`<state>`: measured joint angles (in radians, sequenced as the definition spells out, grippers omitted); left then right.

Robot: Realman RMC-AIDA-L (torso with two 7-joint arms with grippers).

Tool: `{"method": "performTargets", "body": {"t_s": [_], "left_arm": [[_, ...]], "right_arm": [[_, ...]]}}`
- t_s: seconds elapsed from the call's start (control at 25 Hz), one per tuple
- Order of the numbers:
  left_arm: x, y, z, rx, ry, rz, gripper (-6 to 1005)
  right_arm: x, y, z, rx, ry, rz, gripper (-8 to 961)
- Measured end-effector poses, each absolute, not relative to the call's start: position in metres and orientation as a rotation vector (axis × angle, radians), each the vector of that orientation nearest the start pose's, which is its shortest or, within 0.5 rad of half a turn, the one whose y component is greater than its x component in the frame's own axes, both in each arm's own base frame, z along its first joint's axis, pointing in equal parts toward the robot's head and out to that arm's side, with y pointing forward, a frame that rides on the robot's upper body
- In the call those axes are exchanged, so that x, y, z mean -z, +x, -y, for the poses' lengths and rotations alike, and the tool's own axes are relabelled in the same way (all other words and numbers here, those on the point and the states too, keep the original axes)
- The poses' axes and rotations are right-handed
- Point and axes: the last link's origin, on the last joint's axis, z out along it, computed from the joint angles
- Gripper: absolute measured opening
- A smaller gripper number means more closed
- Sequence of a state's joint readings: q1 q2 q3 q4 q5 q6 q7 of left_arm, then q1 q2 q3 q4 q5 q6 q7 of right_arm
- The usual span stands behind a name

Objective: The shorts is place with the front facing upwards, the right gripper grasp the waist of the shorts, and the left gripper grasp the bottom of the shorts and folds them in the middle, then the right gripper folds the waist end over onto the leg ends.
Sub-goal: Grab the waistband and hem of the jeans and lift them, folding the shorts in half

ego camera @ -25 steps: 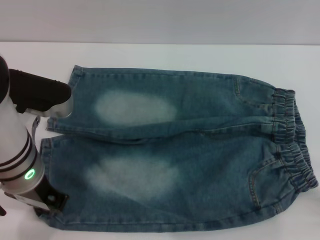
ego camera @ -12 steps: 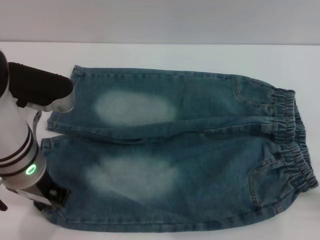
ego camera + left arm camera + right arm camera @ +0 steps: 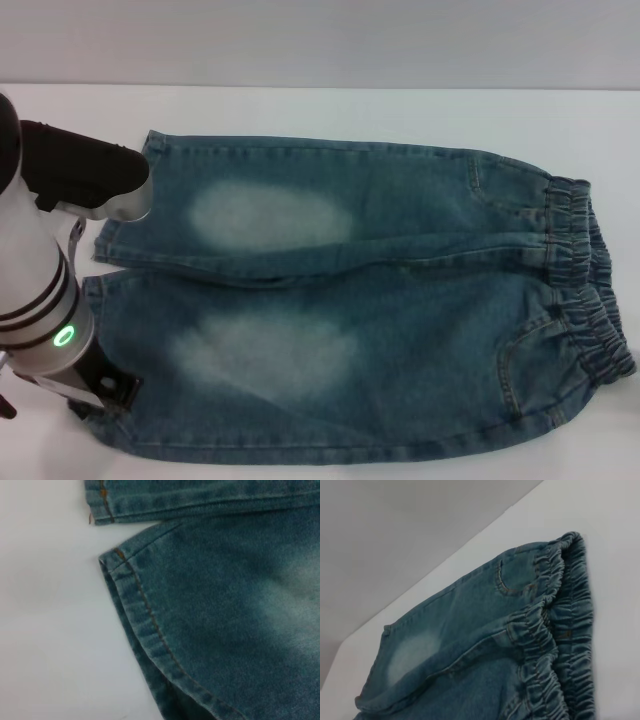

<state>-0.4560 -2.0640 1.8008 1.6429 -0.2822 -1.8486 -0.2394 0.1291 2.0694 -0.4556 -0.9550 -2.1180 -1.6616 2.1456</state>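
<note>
Denim shorts (image 3: 360,300), one pair, lie flat on the white table (image 3: 300,110), front up, with the two leg ends toward the robot's left and the elastic waist (image 3: 590,290) toward its right. Pale faded patches mark each leg.

One arm shows in the head view: the left arm (image 3: 45,290), white with a green ring light, reaches down over the hem of the near leg, its black wrist part at the hem corner. Whether its fingers are open or closed cannot be told.

Its wrist view shows the near hem (image 3: 145,625) and the far leg's hem above bare table. The right wrist view looks along the gathered waist (image 3: 555,630); the right gripper itself appears nowhere.
</note>
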Motion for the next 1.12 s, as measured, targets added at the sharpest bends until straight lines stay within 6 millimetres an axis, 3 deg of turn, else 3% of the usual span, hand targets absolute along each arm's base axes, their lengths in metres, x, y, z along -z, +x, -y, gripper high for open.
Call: {"method": "performTargets", "body": {"t_s": [0.48,0.92,1.12], "left_arm": [[0.0073,-0.1882,-0.2808,-0.85,-1.985,1.382,36],[0.0078,-0.1878,-0.281,-0.847,-1.988,1.381,41],[0.008,-0.1878,-0.2815,-0.843,-1.99,1.378,43]], "right_arm": [[-0.0761,0.3764,-0.2127,-0.68,-2.013,-1.786,530],[-0.0769,0.3765,-0.2132,-0.665,-2.029,-1.774,283],[-0.0792,0.3686,-0.2159,-0.704,-2.071,-1.747,83]]}}
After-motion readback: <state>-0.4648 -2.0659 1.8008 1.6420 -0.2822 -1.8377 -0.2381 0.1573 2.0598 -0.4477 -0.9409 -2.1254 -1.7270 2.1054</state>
